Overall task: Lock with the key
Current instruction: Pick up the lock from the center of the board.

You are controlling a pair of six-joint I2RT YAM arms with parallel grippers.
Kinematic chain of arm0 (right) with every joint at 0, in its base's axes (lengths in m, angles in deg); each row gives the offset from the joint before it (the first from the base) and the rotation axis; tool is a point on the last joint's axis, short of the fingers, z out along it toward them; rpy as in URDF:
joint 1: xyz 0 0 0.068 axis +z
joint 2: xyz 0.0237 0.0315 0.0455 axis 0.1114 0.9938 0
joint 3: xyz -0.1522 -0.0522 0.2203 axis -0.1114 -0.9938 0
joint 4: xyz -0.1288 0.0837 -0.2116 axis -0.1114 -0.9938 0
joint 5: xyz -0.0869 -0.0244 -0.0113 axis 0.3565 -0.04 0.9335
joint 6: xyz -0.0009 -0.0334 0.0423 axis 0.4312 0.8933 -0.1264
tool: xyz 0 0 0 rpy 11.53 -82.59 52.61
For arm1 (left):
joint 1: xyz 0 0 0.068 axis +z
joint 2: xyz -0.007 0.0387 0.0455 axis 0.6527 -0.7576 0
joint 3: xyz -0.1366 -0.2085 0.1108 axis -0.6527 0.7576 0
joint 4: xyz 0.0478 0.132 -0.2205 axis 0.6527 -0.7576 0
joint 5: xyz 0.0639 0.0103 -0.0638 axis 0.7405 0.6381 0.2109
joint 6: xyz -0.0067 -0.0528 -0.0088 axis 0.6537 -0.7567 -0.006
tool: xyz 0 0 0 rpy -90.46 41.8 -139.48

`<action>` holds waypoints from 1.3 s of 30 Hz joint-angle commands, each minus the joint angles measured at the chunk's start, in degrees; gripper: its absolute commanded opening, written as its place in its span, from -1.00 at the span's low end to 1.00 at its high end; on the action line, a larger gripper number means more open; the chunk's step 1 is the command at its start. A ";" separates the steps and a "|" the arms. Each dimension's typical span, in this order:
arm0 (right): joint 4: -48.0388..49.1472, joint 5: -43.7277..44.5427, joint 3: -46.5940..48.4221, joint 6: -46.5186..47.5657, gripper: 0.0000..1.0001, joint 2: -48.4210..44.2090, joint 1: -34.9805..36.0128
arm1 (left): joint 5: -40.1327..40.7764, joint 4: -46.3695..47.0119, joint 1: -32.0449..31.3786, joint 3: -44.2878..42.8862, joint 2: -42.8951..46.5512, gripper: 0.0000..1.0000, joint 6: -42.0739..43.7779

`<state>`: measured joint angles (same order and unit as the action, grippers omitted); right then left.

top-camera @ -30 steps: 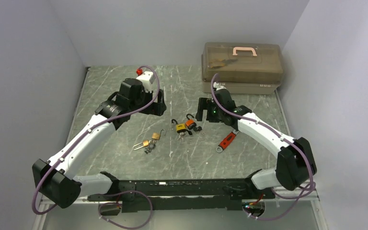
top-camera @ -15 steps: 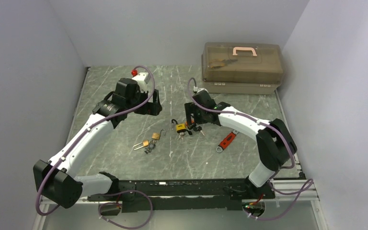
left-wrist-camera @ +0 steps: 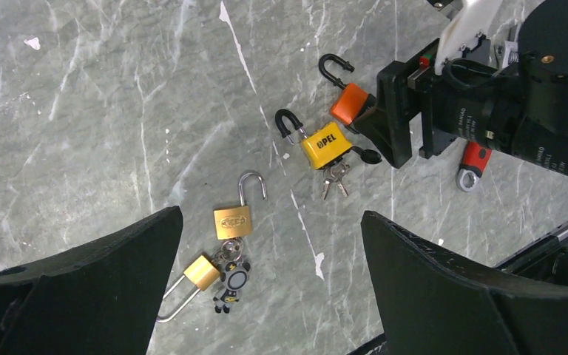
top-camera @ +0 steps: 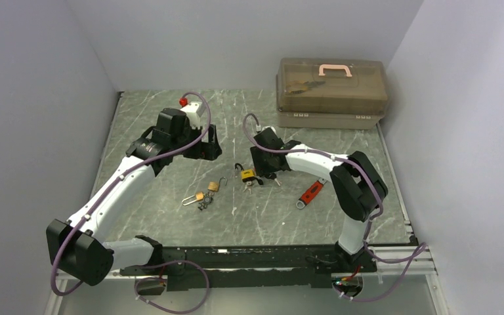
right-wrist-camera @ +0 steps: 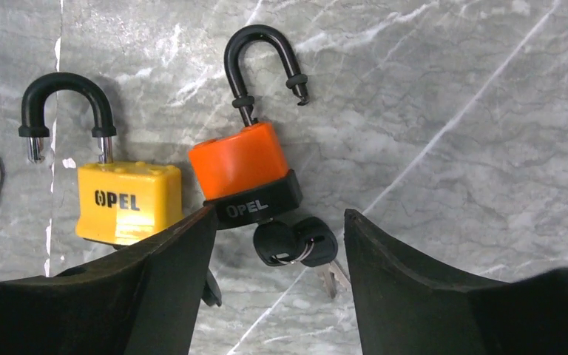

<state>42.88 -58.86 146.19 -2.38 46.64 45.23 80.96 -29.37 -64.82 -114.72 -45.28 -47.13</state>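
Starting from the part nearest the right claw (right-wrist-camera: 277, 225), the black-headed key (right-wrist-camera: 296, 242) is seen seated in the base of the orange padlock (right-wrist-camera: 240, 164), which lies flat on the surface (right-wrist-camera: 444, 148) just beside a yellow padlock (right-wrist-camera: 128, 201). The step in hand is judged to be the approach to that key. It is best done if the flat key head is taken squarely between the pads, and not the second key hanging from its ring, so that a turn can be passed to the barrel without slip. Care is called for on the yellow padlock's side, where little room is offered to a finger and either lock could be nudged. Beyond the body, the black shackle (right-wrist-camera: 262, 52) is raised with its free end clear of its hole. It is judged that it must be swung over and pressed home before the lock can be counted shut, and that the body would need steadying by the other arm meanwhile. The right claw is spread wide, one finger on each side of the lock's black base and key, and nothing is gripped; whether the finger by the yellow padlock touches either lock cannot be told. Farther back, the left claw (left-wrist-camera: 270, 229) is held high above the surface, also spread wide and empty, with two brass padlocks (left-wrist-camera: 233, 220) seen beneath it. A red wrench (top-camera: 310, 192) and, farthest off, a lidded toolbox (top-camera: 331, 92) lie apart from both claws.
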 commanded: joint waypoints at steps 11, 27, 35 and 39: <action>2.24 -1.35 1.30 1.89 0.23 4.45 1.10 | -1.34 -0.07 0.52 0.03 1.22 0.99 -0.19; 5.37 -0.26 0.39 6.74 0.56 5.29 1.31 | -2.13 -0.47 0.52 -0.44 0.59 0.99 0.06; 8.00 -2.89 -0.13 9.91 0.42 5.79 1.08 | -2.12 -1.44 0.52 -1.24 0.57 0.99 0.44; 8.16 -3.64 -0.22 9.74 0.16 5.96 1.07 | -2.33 -1.79 0.52 -1.30 0.31 0.99 0.54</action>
<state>49.13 -61.26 146.67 5.93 51.47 46.32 79.78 -30.82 -64.54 -114.70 -45.30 -46.95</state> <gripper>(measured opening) 0.648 0.994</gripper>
